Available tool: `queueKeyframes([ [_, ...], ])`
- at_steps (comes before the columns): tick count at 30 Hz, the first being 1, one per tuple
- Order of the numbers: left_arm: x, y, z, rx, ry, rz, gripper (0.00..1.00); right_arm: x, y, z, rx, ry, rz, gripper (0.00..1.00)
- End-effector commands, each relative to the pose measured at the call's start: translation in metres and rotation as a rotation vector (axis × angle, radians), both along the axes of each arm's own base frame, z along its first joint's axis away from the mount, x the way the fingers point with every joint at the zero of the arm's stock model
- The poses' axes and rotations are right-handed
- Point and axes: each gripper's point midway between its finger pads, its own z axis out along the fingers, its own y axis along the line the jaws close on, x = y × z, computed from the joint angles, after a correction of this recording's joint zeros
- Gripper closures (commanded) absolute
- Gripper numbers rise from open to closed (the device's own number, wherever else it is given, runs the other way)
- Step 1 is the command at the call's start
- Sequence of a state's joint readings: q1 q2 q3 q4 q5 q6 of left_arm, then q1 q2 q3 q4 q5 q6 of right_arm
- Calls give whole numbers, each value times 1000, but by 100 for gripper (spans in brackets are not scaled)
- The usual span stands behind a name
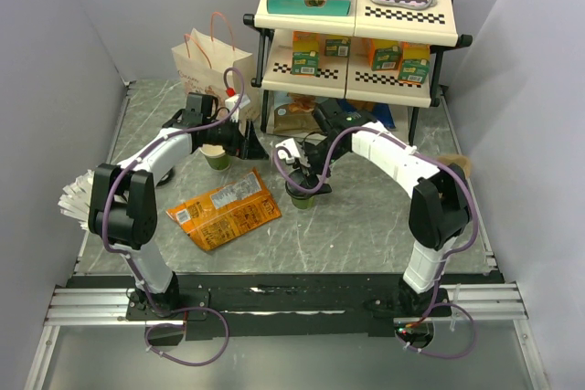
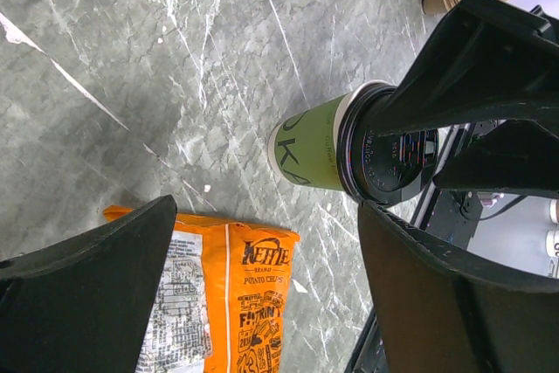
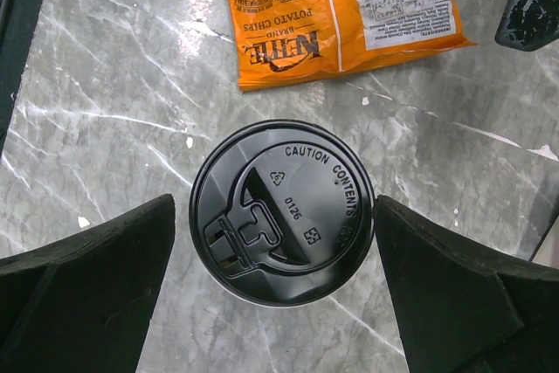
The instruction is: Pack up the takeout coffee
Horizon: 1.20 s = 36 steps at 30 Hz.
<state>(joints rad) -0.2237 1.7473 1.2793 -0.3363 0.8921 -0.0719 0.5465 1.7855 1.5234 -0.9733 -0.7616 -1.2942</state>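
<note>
The takeout coffee (image 3: pixel 281 213), a small green paper cup under a black plastic lid, stands upright on the marble-patterned table (image 1: pixel 366 235), just right of the orange Kettle chips bag (image 1: pixel 224 212) and well apart from the paper bag (image 1: pixel 206 63) at the back left. It is probably light, with thin walls that would buckle under a hard squeeze. The lid could pop off, so the green wall just below the rim looks the safer hold. The right gripper (image 1: pixel 303 182) slants down over it, jaws spread to either side of the lid, one finger about touching, nothing clamped. The left gripper (image 2: pixel 266 216) reaches in low from the side, wide open and empty.
</note>
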Motion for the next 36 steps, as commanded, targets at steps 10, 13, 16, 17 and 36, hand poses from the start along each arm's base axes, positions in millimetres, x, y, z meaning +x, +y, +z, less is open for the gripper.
queueKeyframes([
  [10,-1,-4,16,-46,-36,-21,9,3,5,5,-11,9,-18,0],
  [13,-2,-7,16,-63,-26,-28,10,1,4,4,-23,24,-20,0],
  [16,-3,-9,16,-66,-23,-32,10,-1,2,3,-36,55,-28,0],
  [17,-3,-9,16,-64,-24,-30,10,-2,2,4,-40,66,-34,0],
  [36,-7,-13,16,-63,-26,-45,11,-10,1,14,-10,53,-32,7],
])
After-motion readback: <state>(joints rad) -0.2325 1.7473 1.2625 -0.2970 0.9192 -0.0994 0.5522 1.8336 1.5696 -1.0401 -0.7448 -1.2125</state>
